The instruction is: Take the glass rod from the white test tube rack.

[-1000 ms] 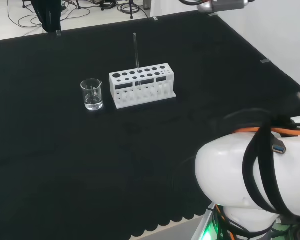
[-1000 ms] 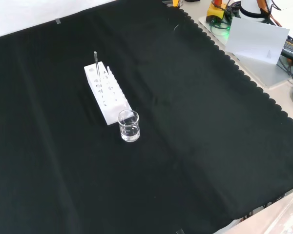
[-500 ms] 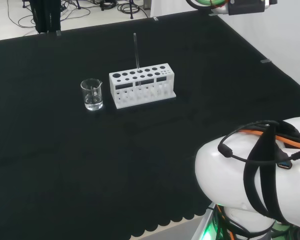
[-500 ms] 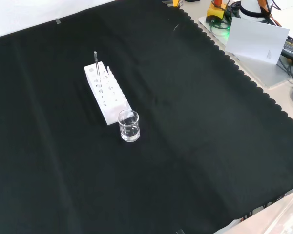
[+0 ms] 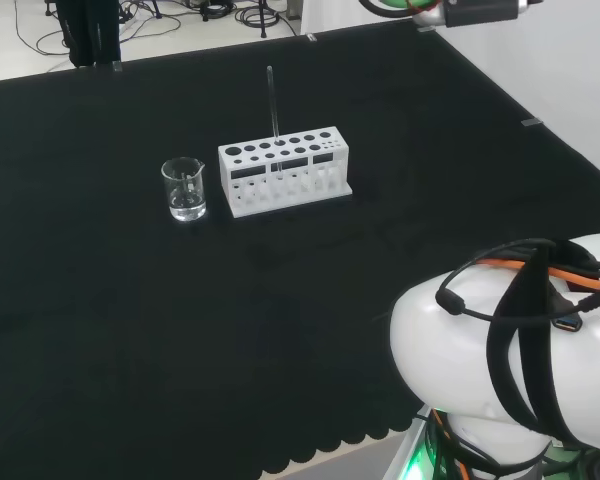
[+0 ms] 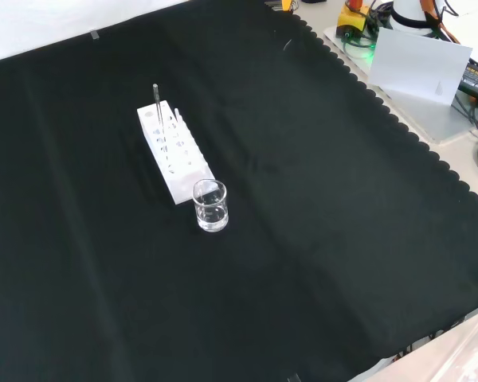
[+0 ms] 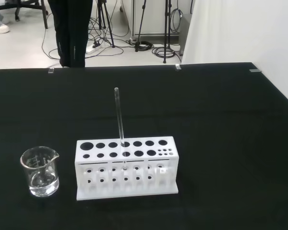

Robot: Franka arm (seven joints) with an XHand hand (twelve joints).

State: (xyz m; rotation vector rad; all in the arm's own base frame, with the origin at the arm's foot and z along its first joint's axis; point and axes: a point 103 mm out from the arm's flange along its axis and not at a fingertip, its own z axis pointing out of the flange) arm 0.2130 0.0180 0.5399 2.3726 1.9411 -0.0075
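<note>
Glass is what we are after: a thin clear glass rod (image 7: 119, 120) stands upright in one of the holes of the white plastic test tube rack (image 7: 126, 166), its top well above the rack's top plate. In the head view the rod (image 5: 272, 102) sits in the farther row of holes, near the rack's (image 5: 283, 170) middle. Just beside the rack, apart from it, stands a small clear glass beaker (image 5: 184, 188) with what looks like a little liquid in it. All of this rests on the black cloth (image 6: 319, 239) covering the bench.

We judge the task to be at its very beginning, in the approach: the rod is untouched and nothing stands close to it. The wrist view looks at the rack from some way off, so we take it the hand is well apart from the rod. We cannot tell how its fingers are set.

Next, we would need to bring the hand over to the free upper length of the rod, pinch it there, and lift straight up along its axis so the rack is not tipped or dragged toward the beaker.
</note>
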